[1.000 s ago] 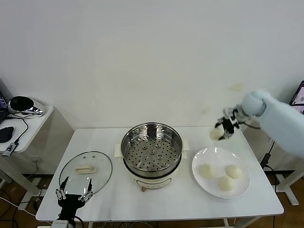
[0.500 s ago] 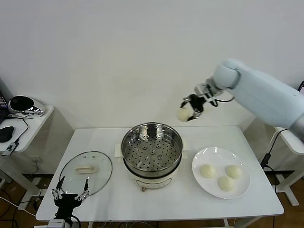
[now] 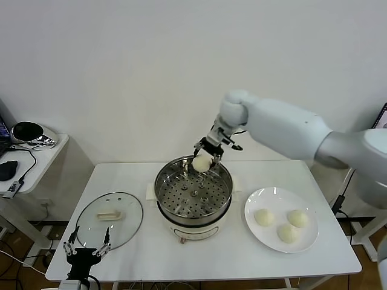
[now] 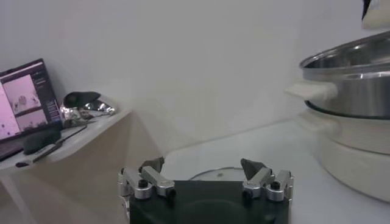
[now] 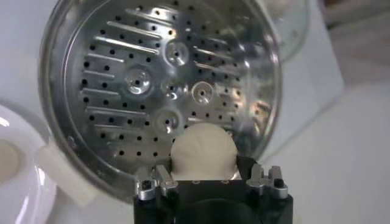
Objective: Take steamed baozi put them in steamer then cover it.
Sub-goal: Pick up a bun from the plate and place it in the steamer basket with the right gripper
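Observation:
My right gripper [image 3: 204,159] is shut on a cream-white baozi [image 3: 201,163] and holds it above the far rim of the steel steamer [image 3: 193,212]. In the right wrist view the baozi [image 5: 203,152] sits between the fingers, over the perforated tray [image 5: 152,91]. Three more baozi [image 3: 263,217] [image 3: 297,218] [image 3: 288,232] lie on the white plate [image 3: 251,226] right of the steamer. The glass lid [image 3: 109,219] lies flat on the table left of the steamer. My left gripper [image 3: 84,249] is open and empty at the table's front left edge, just before the lid.
The steamer stands on a white base in the middle of the white table [image 3: 199,260]. A side table [image 3: 27,160] with a laptop and a mouse stands at the far left. In the left wrist view the steamer's wall [image 4: 353,91] rises at the right edge.
My right arm has swung left with the baozi, from beside the plate to above the steamer's far rim. The left gripper has moved slightly to the left.

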`<action>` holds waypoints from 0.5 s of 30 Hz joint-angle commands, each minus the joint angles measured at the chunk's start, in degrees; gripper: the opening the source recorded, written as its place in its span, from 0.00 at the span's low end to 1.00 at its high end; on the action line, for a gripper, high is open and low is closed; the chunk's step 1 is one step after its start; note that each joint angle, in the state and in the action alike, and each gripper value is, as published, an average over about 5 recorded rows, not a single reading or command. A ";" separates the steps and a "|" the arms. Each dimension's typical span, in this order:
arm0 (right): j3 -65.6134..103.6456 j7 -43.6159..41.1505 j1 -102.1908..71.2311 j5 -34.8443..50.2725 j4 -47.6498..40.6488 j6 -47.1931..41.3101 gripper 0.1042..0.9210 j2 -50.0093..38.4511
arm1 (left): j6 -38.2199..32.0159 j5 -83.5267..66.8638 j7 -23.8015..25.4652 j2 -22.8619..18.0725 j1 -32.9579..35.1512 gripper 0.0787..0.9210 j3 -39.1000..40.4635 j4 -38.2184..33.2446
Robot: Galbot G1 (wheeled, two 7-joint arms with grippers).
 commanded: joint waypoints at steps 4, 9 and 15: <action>-0.90 4.99 -4.34 -16.43 -6.08 12.39 0.68 6.80 | -0.12 0.04 0.05 0.21 -0.13 0.88 0.04 0.34; 1.38 7.07 -6.29 -22.03 -9.36 15.44 0.68 8.69 | -0.18 0.00 0.10 0.29 -0.28 0.88 -0.07 0.61; 2.59 8.04 -7.42 -24.06 -11.99 17.22 0.68 10.40 | -0.26 -0.05 0.15 0.27 -0.39 0.88 -0.16 0.87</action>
